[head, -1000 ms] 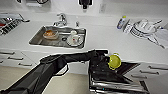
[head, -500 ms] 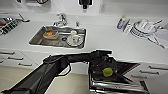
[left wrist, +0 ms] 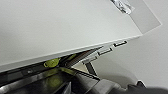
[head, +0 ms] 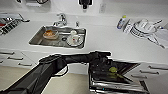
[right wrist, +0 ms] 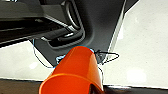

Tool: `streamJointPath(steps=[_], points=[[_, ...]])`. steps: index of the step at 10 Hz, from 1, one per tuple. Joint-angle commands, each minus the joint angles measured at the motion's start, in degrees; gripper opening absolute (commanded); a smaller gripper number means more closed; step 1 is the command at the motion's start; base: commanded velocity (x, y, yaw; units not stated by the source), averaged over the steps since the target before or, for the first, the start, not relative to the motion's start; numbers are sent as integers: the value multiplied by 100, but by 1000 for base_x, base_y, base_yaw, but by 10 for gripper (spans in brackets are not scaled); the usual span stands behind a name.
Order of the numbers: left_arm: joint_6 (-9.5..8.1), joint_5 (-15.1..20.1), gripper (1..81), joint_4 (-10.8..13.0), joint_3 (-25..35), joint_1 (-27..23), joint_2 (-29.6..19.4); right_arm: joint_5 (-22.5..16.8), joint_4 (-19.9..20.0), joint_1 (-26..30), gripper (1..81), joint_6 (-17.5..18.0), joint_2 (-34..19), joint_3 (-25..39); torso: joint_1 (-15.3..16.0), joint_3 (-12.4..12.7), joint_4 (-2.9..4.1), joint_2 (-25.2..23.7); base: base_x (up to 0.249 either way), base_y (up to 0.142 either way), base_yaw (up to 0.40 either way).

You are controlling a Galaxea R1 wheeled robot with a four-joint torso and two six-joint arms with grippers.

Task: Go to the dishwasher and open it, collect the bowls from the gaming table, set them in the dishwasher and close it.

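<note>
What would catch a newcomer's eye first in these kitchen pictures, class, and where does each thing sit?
The long black left arm reaches across the head view into the open dishwasher below the white counter, where a yellow-green bowl glows among the dark racks. In the right wrist view a bright orange bowl looms large. Behind, a steel sink holds dishes.

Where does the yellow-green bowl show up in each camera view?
Head view: the yellow-green bowl sits low and right of centre, inside the open dishwasher.
Left wrist view: it peeks out under the white countertop edge.
Right wrist view: not in it; an orange bowl is there.
Shared landmark: the white countertop.
</note>
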Motion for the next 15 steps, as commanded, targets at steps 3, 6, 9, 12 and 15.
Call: streamJointPath(steps=[3,6,9,12,15], points=[[144,549,811,762,3373,1195,-3235,772,-31,-206,10,56,-957,38,2,0,0,0,0,0,0],[144,488,811,1366,3938,2452,-4273,1487,-14,-154,10,311,-1372,90,2,0,0,0,0,0,0],[144,409,811,2223,3886,3727,-4663,1680,-5,145,10,583,-1987,1163,2,0,0,0,0,0,0],[144,409,811,2635,3808,4598,-4769,1610,109,549,10,794,-2785,2628,2,0,0,0,0,0,0],[153,111,811,3075,3221,5407,-4567,1531,224,971,10,803,-3436,3638,0,0,0,0,0,0,0]])
